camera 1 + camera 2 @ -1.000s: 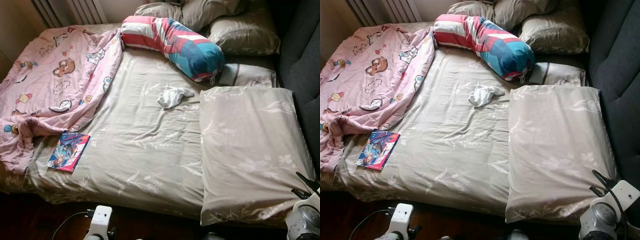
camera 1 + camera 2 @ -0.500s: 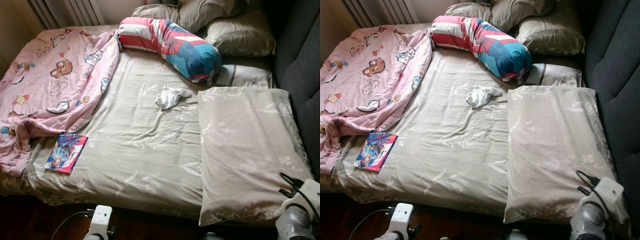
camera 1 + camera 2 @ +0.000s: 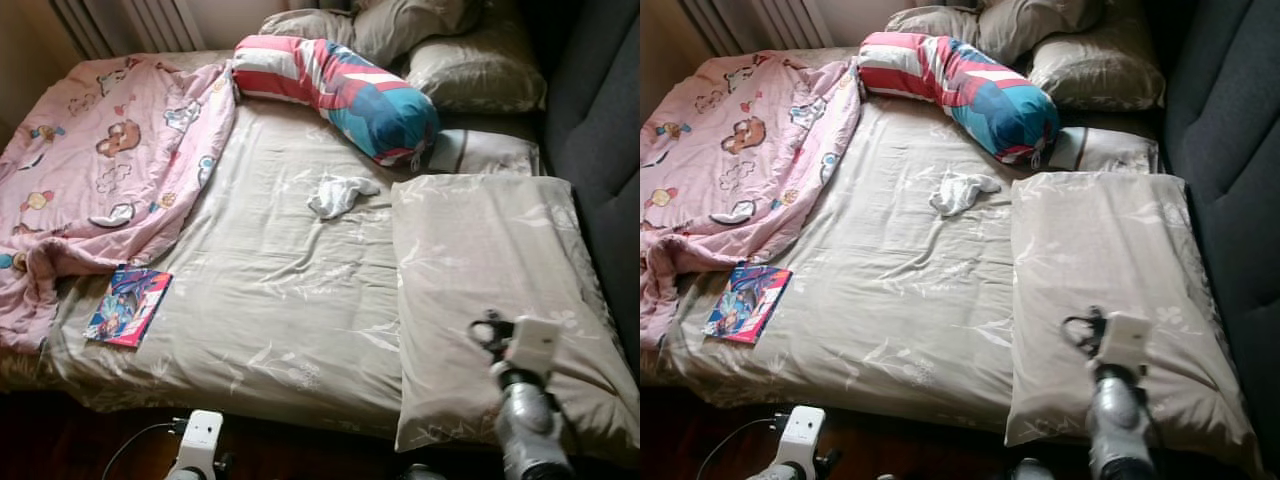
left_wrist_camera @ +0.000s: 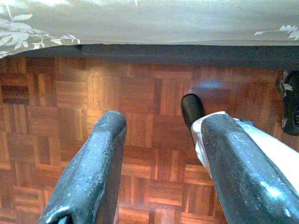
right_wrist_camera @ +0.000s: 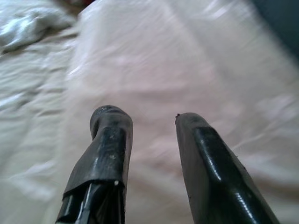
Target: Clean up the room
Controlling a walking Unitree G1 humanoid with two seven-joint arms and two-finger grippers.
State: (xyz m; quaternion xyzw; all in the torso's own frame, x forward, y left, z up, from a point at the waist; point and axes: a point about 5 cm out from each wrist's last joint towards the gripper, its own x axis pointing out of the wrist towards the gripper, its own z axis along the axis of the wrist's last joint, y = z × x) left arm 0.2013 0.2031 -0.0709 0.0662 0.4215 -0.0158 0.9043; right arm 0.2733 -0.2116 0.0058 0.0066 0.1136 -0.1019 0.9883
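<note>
The right gripper hovers over the large beige pillow with a pale leaf print, fingers parted and empty. The left gripper hangs open above the parquet floor. On the wrinkled bed sheet lie a crumpled white cloth, a glossy magazine, a pink cartoon blanket and a striped bolster.

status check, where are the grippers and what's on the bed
Right gripper open, empty, over the big pillow. Left gripper open, hanging over the floor. White cloth and magazine lying loose on the bed. Nothing in the way.
</note>
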